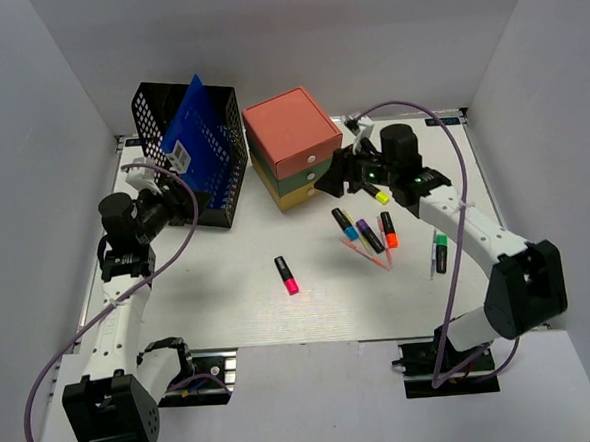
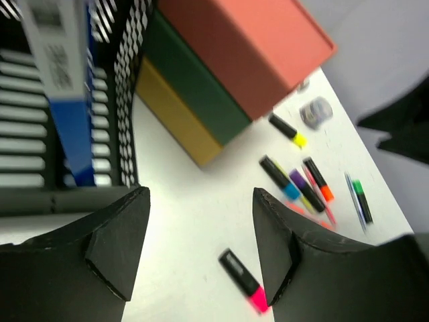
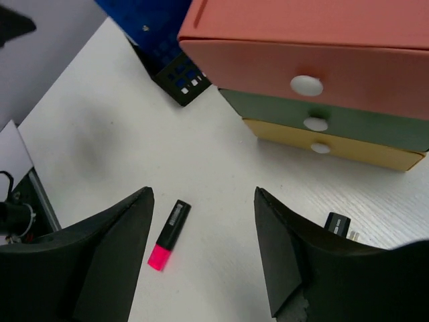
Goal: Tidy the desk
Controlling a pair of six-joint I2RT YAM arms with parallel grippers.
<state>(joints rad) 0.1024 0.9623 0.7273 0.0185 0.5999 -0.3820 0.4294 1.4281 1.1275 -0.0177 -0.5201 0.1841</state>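
Note:
The white desk (image 1: 219, 296) holds loose pens. A pink highlighter (image 1: 286, 275) lies alone near the middle; it also shows in the left wrist view (image 2: 242, 280) and the right wrist view (image 3: 170, 225). Blue-capped (image 1: 345, 223), purple (image 1: 370, 236), orange (image 1: 389, 229), yellow (image 1: 376, 192) and green (image 1: 441, 252) highlighters lie at the right. My left gripper (image 1: 179, 203) is open and empty (image 2: 201, 241), beside the black mesh file holder (image 1: 191, 152). My right gripper (image 1: 331, 182) is open and empty (image 3: 203, 248), just in front of the drawer box (image 1: 292, 131).
The coral-topped, green and yellow drawer box (image 3: 315, 60) stands at the back with its drawers shut. A blue folder (image 2: 70, 114) leans in the mesh holder. A thin coral pencil (image 1: 367, 254) and a pen (image 1: 434, 261) lie among the highlighters. A small round clear thing (image 2: 315, 112) lies behind them.

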